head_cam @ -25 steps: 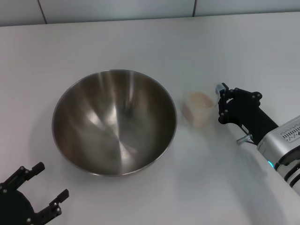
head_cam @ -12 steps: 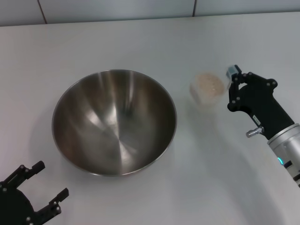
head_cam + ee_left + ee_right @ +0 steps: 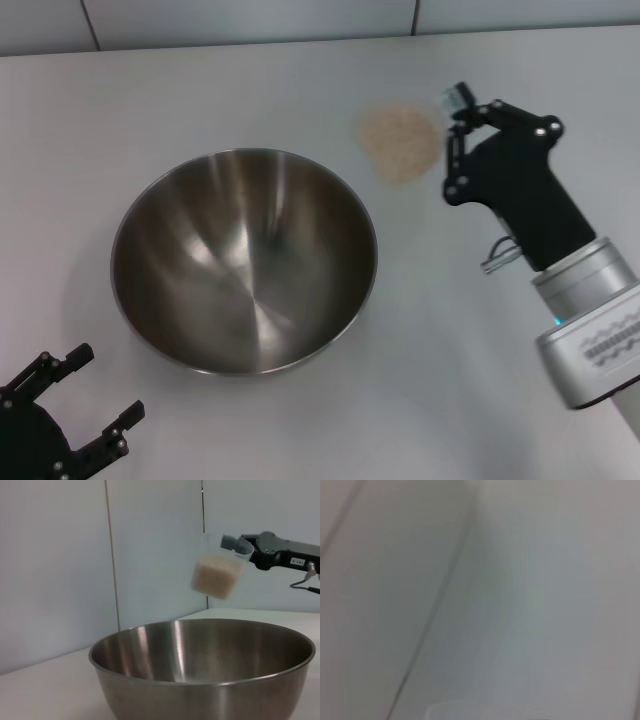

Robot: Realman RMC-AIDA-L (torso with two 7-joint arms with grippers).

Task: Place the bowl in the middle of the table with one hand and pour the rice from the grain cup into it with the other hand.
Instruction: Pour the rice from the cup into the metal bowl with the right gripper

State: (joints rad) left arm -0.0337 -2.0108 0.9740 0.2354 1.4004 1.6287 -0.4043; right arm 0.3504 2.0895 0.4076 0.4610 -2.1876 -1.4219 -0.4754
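Note:
The steel bowl (image 3: 245, 260) stands empty in the middle of the white table (image 3: 200, 90). My right gripper (image 3: 450, 145) is shut on the clear grain cup (image 3: 400, 143) and holds it in the air beyond the bowl's far right rim. The cup is roughly upright and holds beige rice (image 3: 398, 135). In the left wrist view the grain cup (image 3: 220, 567) hangs above and behind the bowl (image 3: 200, 680), held by the right gripper (image 3: 250, 550), with the rice (image 3: 215, 577) filling its lower half. My left gripper (image 3: 108, 382) rests open at the near left, apart from the bowl.
A tiled wall edge (image 3: 250, 20) runs along the table's far side. The right wrist view gives only a blurred pale surface.
My right gripper has lifted the grain cup off the table beside the bowl and carried it up and away toward the far side. The bowl and left gripper have not moved.

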